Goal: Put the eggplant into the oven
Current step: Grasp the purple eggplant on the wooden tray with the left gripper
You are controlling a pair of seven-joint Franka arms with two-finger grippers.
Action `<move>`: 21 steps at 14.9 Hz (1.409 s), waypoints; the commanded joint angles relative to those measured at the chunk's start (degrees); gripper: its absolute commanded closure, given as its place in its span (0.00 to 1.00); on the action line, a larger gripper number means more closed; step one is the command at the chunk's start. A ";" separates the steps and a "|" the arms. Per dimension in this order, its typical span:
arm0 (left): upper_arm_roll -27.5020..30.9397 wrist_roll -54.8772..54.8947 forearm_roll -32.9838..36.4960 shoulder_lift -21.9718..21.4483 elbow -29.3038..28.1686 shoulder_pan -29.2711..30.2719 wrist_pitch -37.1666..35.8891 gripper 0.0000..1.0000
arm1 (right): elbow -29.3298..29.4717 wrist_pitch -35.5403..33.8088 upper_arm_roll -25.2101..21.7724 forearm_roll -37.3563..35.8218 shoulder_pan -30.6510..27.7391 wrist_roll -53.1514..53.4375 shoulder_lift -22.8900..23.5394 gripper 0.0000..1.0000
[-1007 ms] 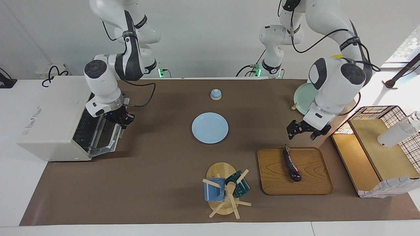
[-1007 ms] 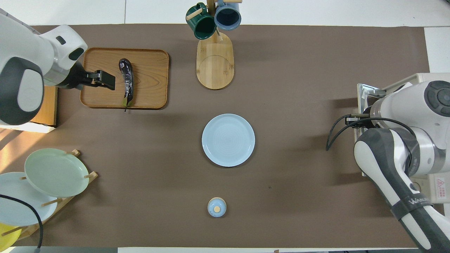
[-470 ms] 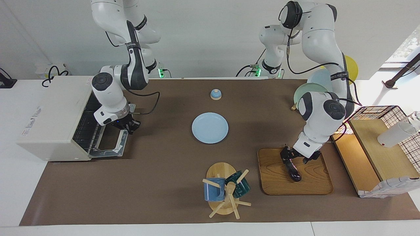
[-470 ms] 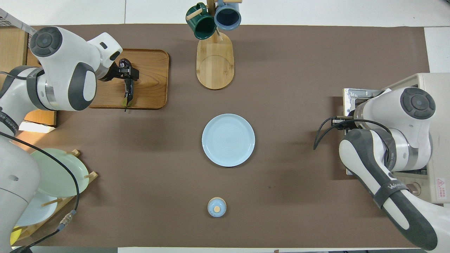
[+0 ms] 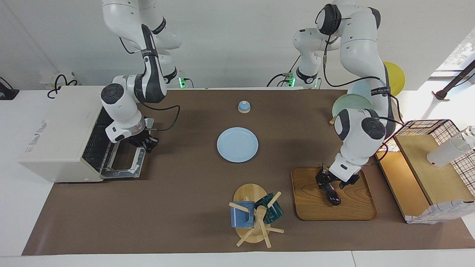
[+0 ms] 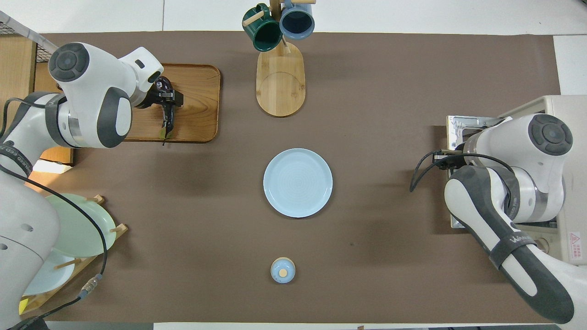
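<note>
The dark purple eggplant [image 5: 333,196] lies on a wooden tray [image 5: 352,207] toward the left arm's end of the table. My left gripper [image 5: 331,183] is down on the eggplant's middle, with its fingers open on either side. It shows the same in the overhead view [image 6: 167,97], where the eggplant's [image 6: 168,121] stem end sticks out. The off-white oven [image 5: 59,129] stands at the right arm's end with its door [image 5: 124,163] folded down flat and its wire rack [image 5: 98,144] showing. My right gripper [image 5: 145,142] is at the door's handle edge, shut on it.
A light blue plate [image 5: 237,144] lies mid-table, with a small blue lidded knob [image 5: 243,106] nearer the robots. A mug tree [image 5: 254,215] with two mugs stands beside the tray. A plate rack [image 5: 349,104] and a wooden shelf with a wire basket [image 5: 426,167] stand at the left arm's end.
My left gripper came down from above the tray's edge onto the eggplant. My right gripper drew the oven door from mostly open down to flat, then held still.
</note>
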 commanded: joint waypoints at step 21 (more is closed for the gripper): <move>-0.28 -20.20 -1.35 -11.33 0.48 -16.06 -17.34 1.00 | 12.38 -16.58 11.44 -0.16 -2.24 3.77 -2.65 0.00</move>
